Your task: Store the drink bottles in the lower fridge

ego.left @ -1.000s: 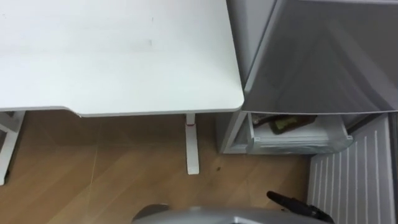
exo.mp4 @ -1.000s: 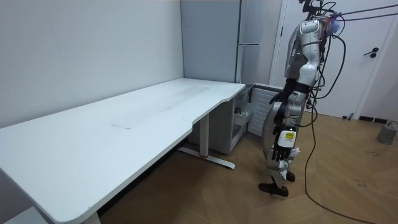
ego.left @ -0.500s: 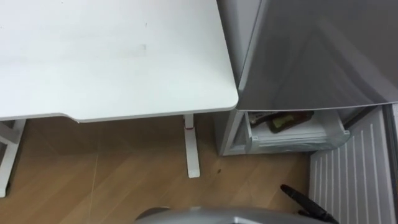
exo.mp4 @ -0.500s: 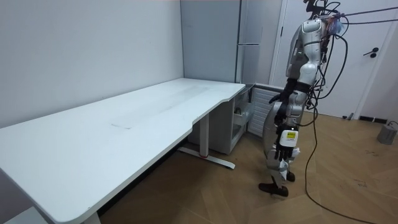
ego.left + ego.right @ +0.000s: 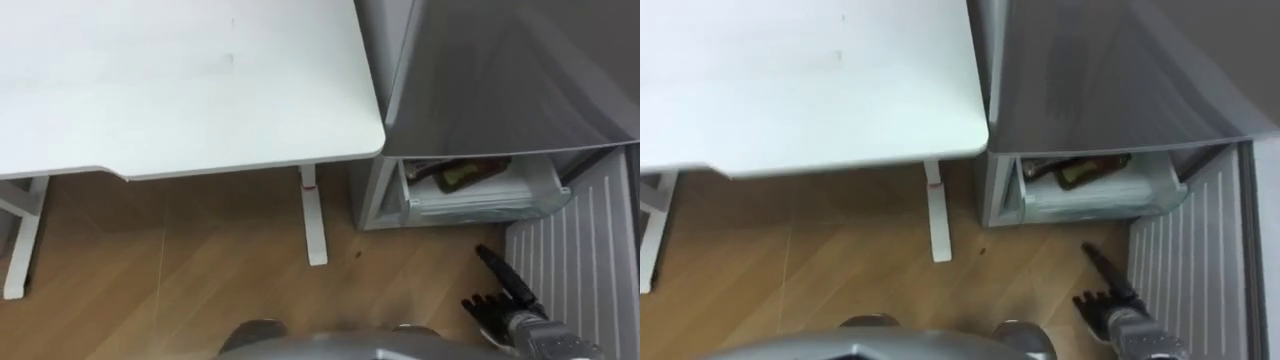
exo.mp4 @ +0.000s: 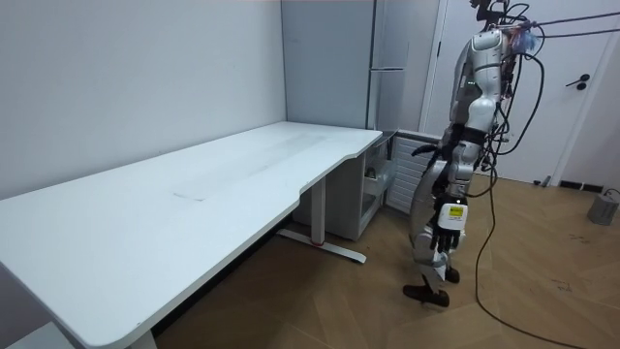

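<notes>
Your robot's right hand (image 5: 505,305) is low at the eye view's right edge. Its fingers (image 5: 493,264) are straight and there is nothing in its grasp. It hangs above the pale wood-plank floor (image 5: 180,280), just beside the open lower fridge door (image 5: 580,240), whose white ribbed inner face shows.

Ahead of the hand and apart from it is the clear plastic drawer (image 5: 480,200) of the lower fridge, under the grey upper fridge door (image 5: 510,80). Dark brown drink bottles (image 5: 462,173) lie on their sides in that drawer; you cannot tell how many.

The large white desk (image 5: 180,80) stands left of the fridge, close against it, with its white leg (image 5: 315,225) on the floor.

In the room view the robot stands upright facing the fridge, near the desk's corner, with its left hand (image 6: 444,231) hanging by its thigh.
</notes>
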